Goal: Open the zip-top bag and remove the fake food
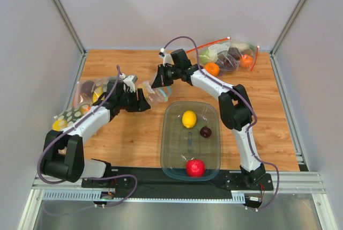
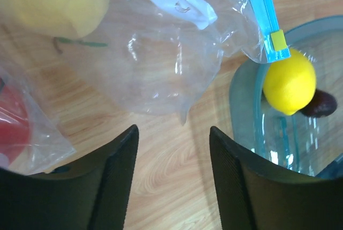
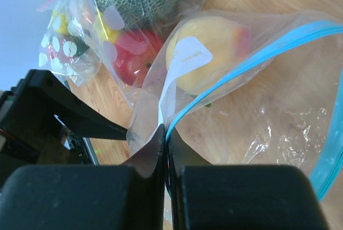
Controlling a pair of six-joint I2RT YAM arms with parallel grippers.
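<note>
Wooden surface: both arms reach toward its middle. A clear dish sits at the middle of the near edge. A larger bag with red strips, filled with fruit, lies at the far right corner. Another filled bag lies against the left edge.

The zip-top bag is near the middle of the surface, just beyond the dish's far left corner. The right claw is clamped on its mouth beside the blue strip. The left claw is spread wide just short of the bag and holds nothing.

The peach lies inside the bag. The apple, lemon and plum rest in the dish.
</note>
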